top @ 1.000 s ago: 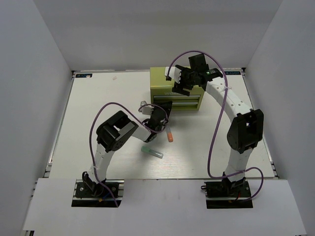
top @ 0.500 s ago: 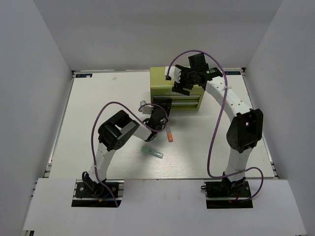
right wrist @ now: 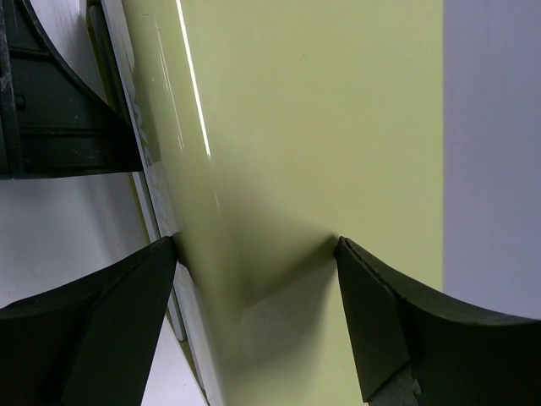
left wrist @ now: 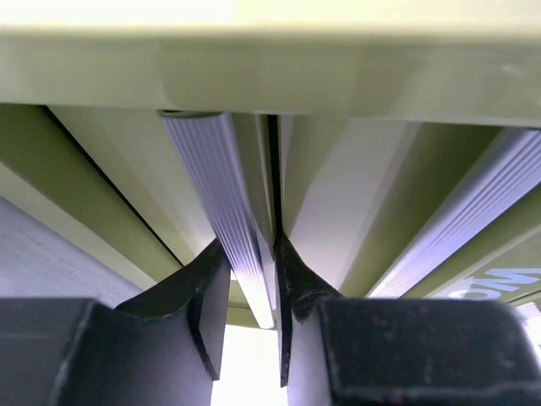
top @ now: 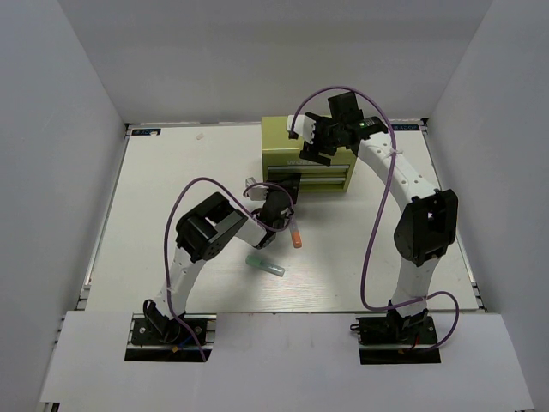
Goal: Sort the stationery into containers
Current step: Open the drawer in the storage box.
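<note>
Now your left pincer (left wrist: 254,288) sits nearer the chest (top: 283,142) than a second ago, nearly closed on a ribbed drawer handle (left wrist: 221,211); which drawer, you cannot tell. Your right pincer (right wrist: 255,245) spreads wide, astride the chest's top edge but not gripping it. No drawer looks open yet, so the orange pen (top: 296,239) and green pen (top: 266,264) lie waiting on the surface (top: 171,189) near the chest.
</note>
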